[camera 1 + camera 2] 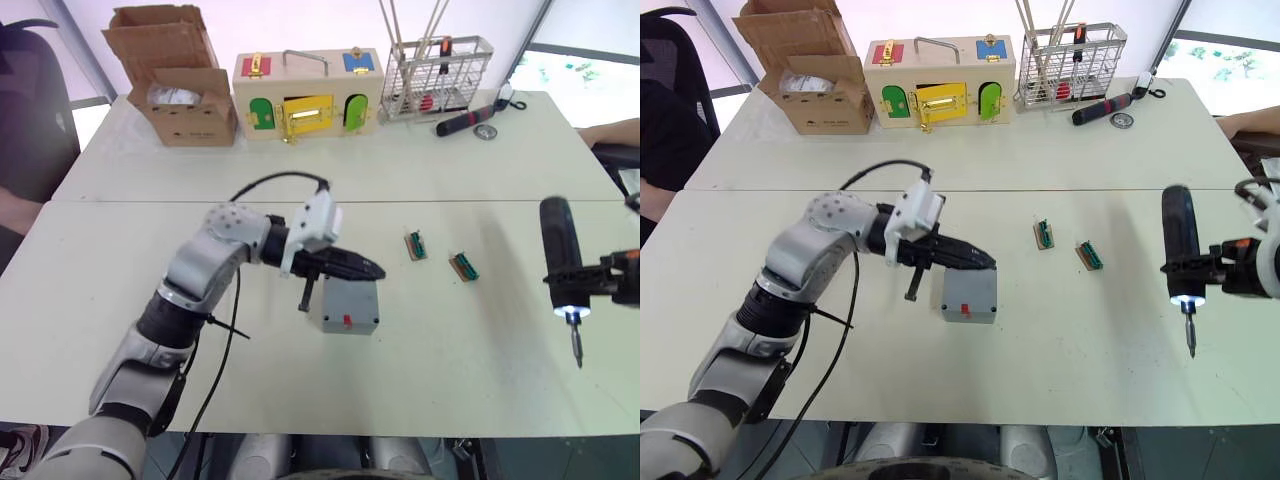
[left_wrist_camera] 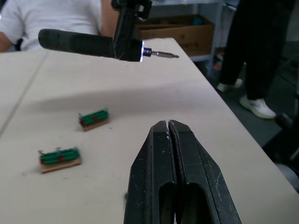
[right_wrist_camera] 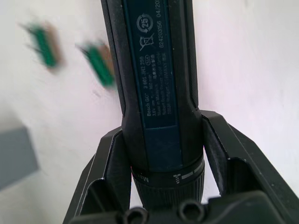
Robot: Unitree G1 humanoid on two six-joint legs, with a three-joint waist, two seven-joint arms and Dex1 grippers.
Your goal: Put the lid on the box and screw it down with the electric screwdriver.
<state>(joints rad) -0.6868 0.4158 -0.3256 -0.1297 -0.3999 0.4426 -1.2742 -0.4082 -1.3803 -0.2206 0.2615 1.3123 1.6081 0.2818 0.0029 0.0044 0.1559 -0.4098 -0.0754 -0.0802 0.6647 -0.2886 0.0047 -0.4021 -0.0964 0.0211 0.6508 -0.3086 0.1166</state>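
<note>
The worktop (image 1: 120, 330) is two pale tables pushed together, with the seam running across the middle. Along the far edge stand a cardboard box (image 1: 180, 90), a wooden box with coloured doors (image 1: 305, 95) and a wire rack (image 1: 437, 75), with a black-and-red handled tool (image 1: 465, 120) lying beside the rack.

The electric screwdriver (image 1: 562, 265) is the biggest of my task things. I hold it in my right gripper (image 3: 161, 154) above the worktop's right edge, fingers clenched on either side of the barrel just behind the collar, bit pointing down, its light on. I judge it rigid and fairly heavy for its size, and the smooth casing may twist in my grip once the bit bites, so holding low near the collar looks right.

The box (image 1: 969, 295) sits on the near table close to the middle, its red mark facing the front edge. Its top looks flat and grey, so I take the lid (image 1: 352, 292) to be seated on it already, though I cannot make out the join. It is hard, light plastic, and I judge it would skate on the bare top under a push; it should be braced by its side walls.

My left gripper (image 1: 975, 260) is pressed shut on nothing, tips lying over the box's far edge.

Two small green connector pieces (image 1: 415, 245) lie between the box and the screwdriver.
</note>
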